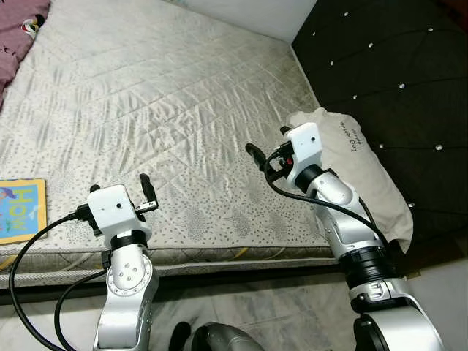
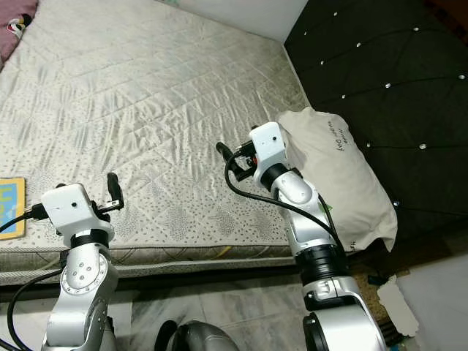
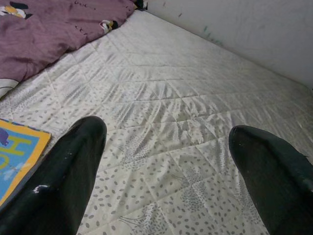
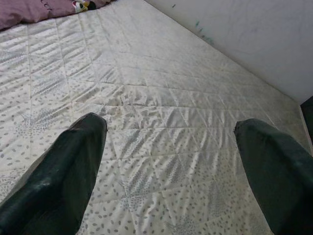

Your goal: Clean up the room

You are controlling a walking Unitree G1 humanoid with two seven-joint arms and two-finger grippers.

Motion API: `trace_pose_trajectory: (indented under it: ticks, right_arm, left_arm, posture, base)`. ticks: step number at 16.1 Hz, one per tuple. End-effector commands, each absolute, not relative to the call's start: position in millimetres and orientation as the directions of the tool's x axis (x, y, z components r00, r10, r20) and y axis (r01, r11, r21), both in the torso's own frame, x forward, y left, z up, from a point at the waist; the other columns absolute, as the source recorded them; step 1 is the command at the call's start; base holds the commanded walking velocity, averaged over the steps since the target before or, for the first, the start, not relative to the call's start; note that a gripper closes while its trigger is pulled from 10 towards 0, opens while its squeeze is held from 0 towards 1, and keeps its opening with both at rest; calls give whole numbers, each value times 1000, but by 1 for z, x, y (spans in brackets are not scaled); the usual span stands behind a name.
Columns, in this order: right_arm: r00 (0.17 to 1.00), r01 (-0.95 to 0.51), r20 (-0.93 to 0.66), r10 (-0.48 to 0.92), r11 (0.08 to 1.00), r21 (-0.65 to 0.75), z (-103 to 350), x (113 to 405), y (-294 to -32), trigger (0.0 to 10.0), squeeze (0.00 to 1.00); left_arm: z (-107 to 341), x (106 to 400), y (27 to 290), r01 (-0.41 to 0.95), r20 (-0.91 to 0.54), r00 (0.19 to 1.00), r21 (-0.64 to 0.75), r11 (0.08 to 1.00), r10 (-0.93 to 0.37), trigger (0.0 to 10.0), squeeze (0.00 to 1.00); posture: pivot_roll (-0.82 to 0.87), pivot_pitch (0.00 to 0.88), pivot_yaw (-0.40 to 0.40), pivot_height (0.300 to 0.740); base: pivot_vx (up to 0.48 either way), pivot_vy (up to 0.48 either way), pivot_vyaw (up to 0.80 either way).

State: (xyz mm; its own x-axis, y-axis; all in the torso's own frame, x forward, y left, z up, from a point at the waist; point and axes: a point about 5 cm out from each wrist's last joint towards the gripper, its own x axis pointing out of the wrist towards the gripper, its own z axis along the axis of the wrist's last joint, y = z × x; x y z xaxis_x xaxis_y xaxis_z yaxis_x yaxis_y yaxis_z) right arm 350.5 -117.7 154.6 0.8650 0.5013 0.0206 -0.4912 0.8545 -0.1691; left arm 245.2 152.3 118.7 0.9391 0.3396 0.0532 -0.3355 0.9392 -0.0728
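Both arms reach out over the near edge of a bare quilted mattress (image 1: pixel 183 95). The left gripper (image 3: pixel 166 147) hovers above the near-left part of the bed with its two black fingers spread wide apart and nothing between them. The right gripper (image 4: pixel 171 142) hangs over the near-right part, its fingers equally parted and empty.

A cream pillow (image 1: pixel 365 175) lies at the bed's right side, against the black tufted headboard (image 1: pixel 395 66) and just beside the right arm — its long axis runs from the far end, near the headboard, toward the near edge, where its lower end overhangs the mattress. Printed lettering sits near its far end.

A colourful children's book (image 1: pixel 18 210) lies flat at the near-left edge of the mattress, just beside the left gripper in the left wrist view, one corner pointing toward the middle of the bed. A purple blanket (image 3: pixel 54 34) is bunched at the far-left corner — well apart from both grippers.
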Motion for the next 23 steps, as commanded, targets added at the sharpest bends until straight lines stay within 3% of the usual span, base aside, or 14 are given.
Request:
trace_pose_trajectory:
  ticks: [1, 17, 20, 23]
  right_arm:
    - [874, -480, -10, 486, 858, -183, 151, 349, -129, 10000, 0]
    - [873, -484, -16, 488, 862, -151, 147, 349, -121, 10000, 0]
    - [883, -465, 0, 469, 876, -128, 147, 352, -114, 10000, 0]
    - [909, -410, 46, 414, 908, -81, 149, 351, -107, 10000, 0]
  left_arm:
    - [119, 242, 115, -299, -7, 952, -219, 929, 305, 10000, 0]
    - [120, 241, 120, -311, -10, 949, -209, 927, 316, 10000, 0]
    - [128, 249, 124, -285, 26, 955, -195, 939, 295, 10000, 0]
    - [129, 253, 130, -259, 26, 963, -167, 951, 267, 10000, 0]
  posture:
    - [66, 140, -400, 740]
    - [88, 138, -400, 740]
    - [80, 115, -368, 740]
    - [83, 99, -266, 740]
  base:
    - [0, 0, 0]
    - [0, 0, 0]
    - [0, 0, 0]
    - [0, 0, 0]
